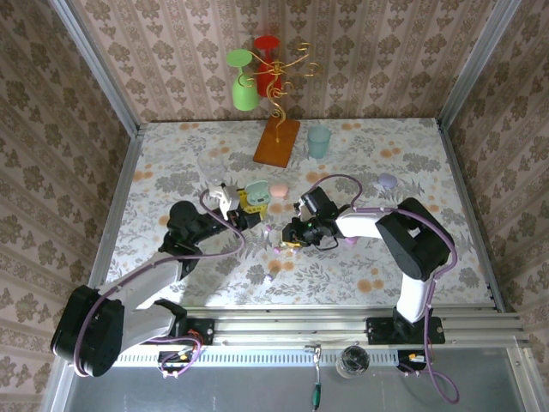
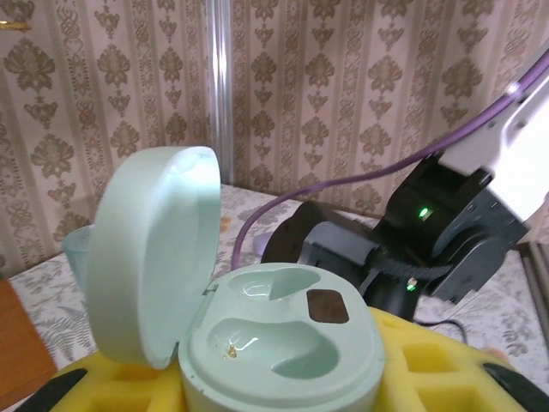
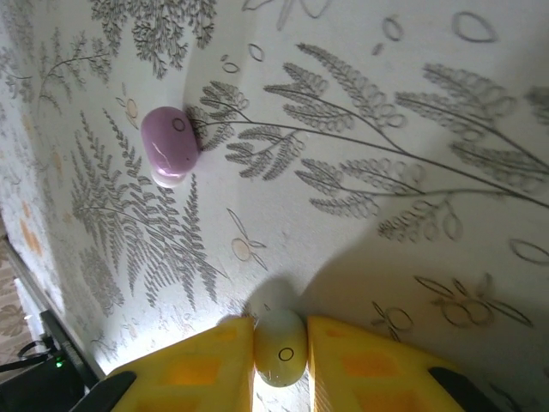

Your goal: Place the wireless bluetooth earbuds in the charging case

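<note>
Right pincer, bottom centre of its wrist view, pinches a tiny glossy pale-green earbud between yellow fingers on the fern-patterned table; a glossy purple earbud lies upper left. Left pincer is clamped on the open mint-green plastic charging case, lower centre.

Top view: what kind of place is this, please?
Probably a staged robot test cell, not a real room: wallpapered panels in a metal frame enclose a floral table, and the left arm and right arm are bolted to a rail at its near edge.
</note>
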